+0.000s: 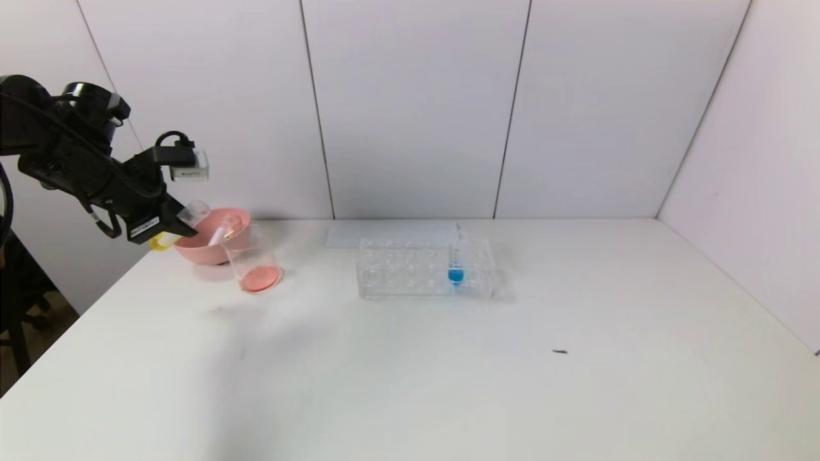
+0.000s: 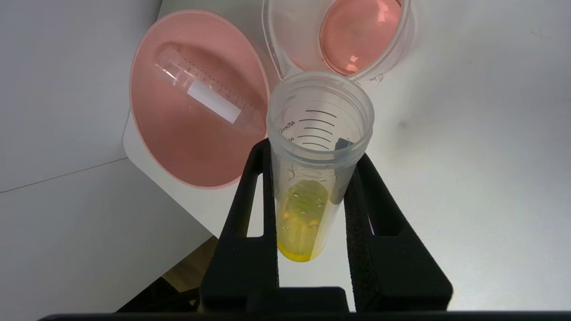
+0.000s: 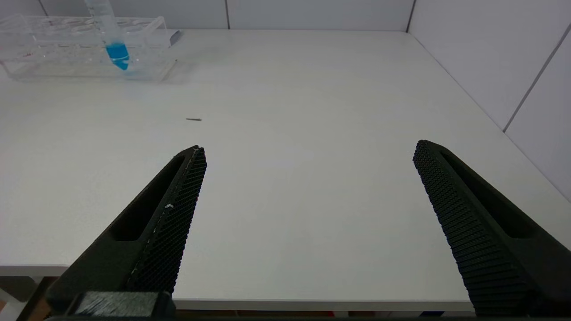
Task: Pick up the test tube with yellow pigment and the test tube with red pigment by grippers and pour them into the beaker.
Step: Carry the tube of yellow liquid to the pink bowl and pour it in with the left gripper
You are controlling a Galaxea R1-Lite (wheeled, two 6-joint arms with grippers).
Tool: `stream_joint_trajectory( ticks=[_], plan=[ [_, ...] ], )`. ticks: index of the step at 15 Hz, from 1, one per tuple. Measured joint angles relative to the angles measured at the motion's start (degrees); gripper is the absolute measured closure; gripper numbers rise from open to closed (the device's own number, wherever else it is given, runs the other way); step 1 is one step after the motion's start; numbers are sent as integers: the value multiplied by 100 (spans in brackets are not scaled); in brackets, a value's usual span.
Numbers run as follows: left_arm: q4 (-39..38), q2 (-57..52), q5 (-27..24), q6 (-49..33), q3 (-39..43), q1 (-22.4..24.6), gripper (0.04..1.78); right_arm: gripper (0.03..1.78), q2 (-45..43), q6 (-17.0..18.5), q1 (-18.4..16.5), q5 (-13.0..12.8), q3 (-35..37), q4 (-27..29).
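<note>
Yellow tube held, tilting toward beaker.
Left gripper (image 2: 312,200) clamped on test tube with yellow pigment (image 2: 312,178); open mouth aimed at beaker (image 2: 352,35) rim, just short of it, long axis slanted, liquid at base. Emptied tube in pink bowl (image 2: 156,147) beside beaker. Right gripper (image 3: 308,214) spread wide, far from beaker.

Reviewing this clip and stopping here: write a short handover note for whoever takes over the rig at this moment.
Left claw: shut on the test tube with yellow pigment, held at the table's left edge near the pink bowl; yellow liquid is in the tube.
Right claw: open, empty, over the table's near right side.
Beaker: beside the bowl, holding red-orange liquid.
An empty tube lies in the bowl, so the red pour looks done.
Blue tube stands in the rack.
Left: pour yellow into the beaker.
</note>
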Motion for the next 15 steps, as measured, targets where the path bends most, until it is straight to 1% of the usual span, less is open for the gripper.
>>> stream_joint_trajectory(
  ticks=[5, 13, 15],
  plan=[
    [15, 46, 304, 183, -48, -74, 137, 11, 0, 0, 0, 0, 0, 0],
    [223, 33, 352, 222, -48, -166, 137, 11, 0, 0, 0, 0, 0, 0],
    [218, 33, 444, 233, -48, -202, 137, 11, 0, -2, 0, 0, 0, 0]
  ],
)
